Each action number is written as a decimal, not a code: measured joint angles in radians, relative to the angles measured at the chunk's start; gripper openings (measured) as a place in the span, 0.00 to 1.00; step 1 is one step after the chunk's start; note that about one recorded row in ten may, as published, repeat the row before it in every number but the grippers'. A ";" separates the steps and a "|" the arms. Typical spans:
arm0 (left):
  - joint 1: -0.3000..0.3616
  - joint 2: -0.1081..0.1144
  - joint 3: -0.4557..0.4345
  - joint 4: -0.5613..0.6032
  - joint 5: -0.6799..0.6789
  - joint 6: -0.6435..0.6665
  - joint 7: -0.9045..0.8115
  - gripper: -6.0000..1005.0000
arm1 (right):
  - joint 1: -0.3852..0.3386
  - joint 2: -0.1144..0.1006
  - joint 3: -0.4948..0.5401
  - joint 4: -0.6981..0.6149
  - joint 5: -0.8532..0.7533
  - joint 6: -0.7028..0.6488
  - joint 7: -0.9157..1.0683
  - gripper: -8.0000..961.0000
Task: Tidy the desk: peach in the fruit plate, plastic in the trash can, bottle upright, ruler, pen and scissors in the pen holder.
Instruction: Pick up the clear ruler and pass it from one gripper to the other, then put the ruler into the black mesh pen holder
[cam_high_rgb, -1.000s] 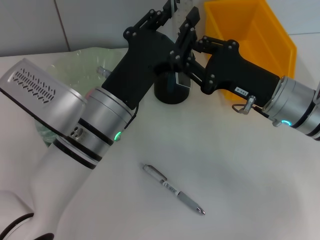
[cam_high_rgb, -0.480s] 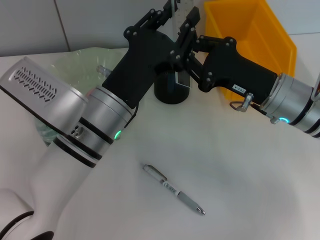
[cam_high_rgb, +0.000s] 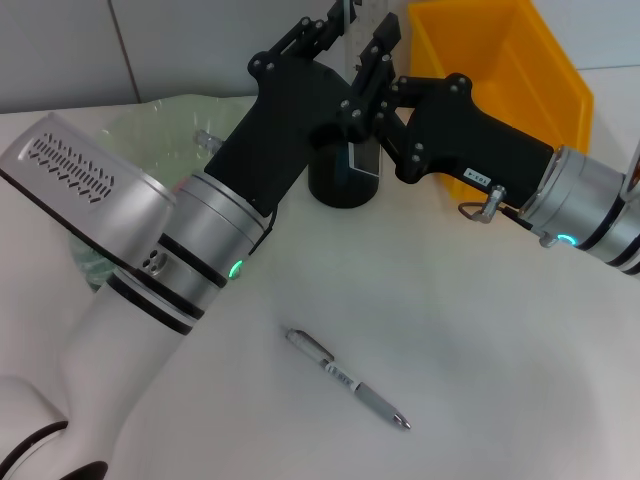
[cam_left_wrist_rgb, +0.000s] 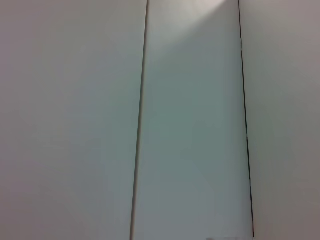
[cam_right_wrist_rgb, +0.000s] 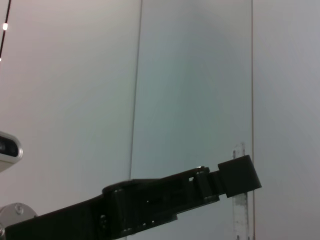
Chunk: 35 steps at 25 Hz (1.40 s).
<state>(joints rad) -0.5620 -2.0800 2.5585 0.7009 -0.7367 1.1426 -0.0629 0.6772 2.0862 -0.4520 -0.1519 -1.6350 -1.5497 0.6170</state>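
White bench (cam_high_rgb: 500, 360) is seen nearest, and on it a silver pen (cam_high_rgb: 348, 379) lies flat, well in front of the black pen holder (cam_high_rgb: 342, 177). Behind the pen, both arms are raised over the pen holder. The left gripper (cam_high_rgb: 340, 25) is held just above and behind it, its jaws clamped on a clear ruler (cam_high_rgb: 349, 20) standing upright. The right gripper (cam_high_rgb: 372, 62) is placed just beside the ruler, above the holder; whether its jaws are apart cannot be told. A pale green fruit plate is seen left of the holder, and a yellow bin (cam_high_rgb: 520, 70) behind and to its right.
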 joint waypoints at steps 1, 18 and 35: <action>0.000 0.000 0.000 0.000 0.000 0.000 0.000 0.42 | 0.001 0.000 0.001 0.001 0.000 0.002 0.002 0.03; -0.001 -0.001 0.002 0.000 0.003 -0.010 -0.007 0.49 | 0.004 0.000 -0.003 0.002 0.000 0.016 0.009 0.02; 0.068 0.011 -0.003 0.001 0.113 0.046 -0.163 0.80 | -0.016 -0.004 0.008 -0.040 0.106 0.016 0.009 0.02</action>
<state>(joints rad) -0.4939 -2.0688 2.5551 0.7016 -0.6233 1.1882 -0.2254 0.6615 2.0819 -0.4444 -0.1920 -1.5291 -1.5340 0.6259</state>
